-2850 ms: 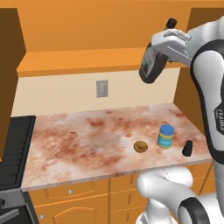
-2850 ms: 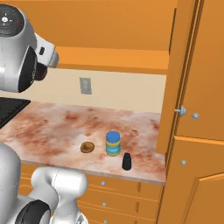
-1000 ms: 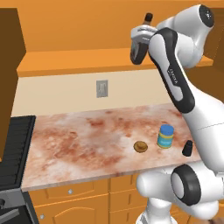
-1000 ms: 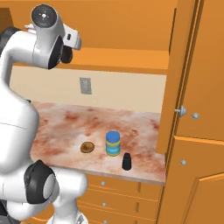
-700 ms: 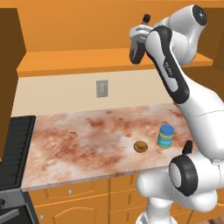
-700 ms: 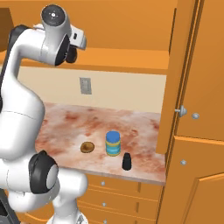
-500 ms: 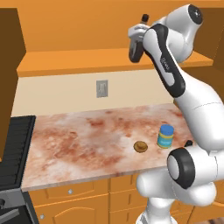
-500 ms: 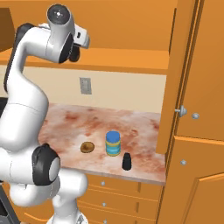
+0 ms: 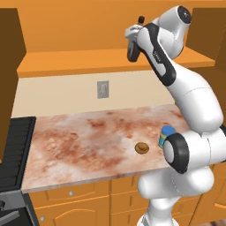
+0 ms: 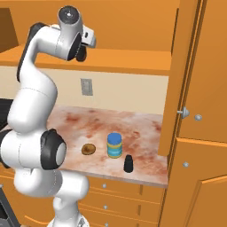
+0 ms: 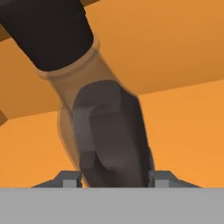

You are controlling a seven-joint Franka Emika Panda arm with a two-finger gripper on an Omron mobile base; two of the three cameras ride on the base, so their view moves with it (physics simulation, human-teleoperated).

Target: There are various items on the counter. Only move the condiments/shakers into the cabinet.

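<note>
Hand view shows my claw [image 11: 113,177] squeezed shut around the brown bottle [image 11: 98,127]. A moment ago I held the bottle lower. Now my arm has lifted it up to the cabinet [image 9: 101,59] shelf, so one thing is almost put away. The jar [image 10: 114,145] and the black shaker [image 10: 128,163] sit on the counter [image 9: 88,141], near the right end.

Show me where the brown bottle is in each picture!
Left base view: the bottle is near the top, right of the middle, held up by the shelf.
Right base view: I cannot make it out; the arm's white head blocks that spot.
Hand view: the bottle is in the middle, very close, between the fingertips.
Shared landmark: the orange shelf.
</note>
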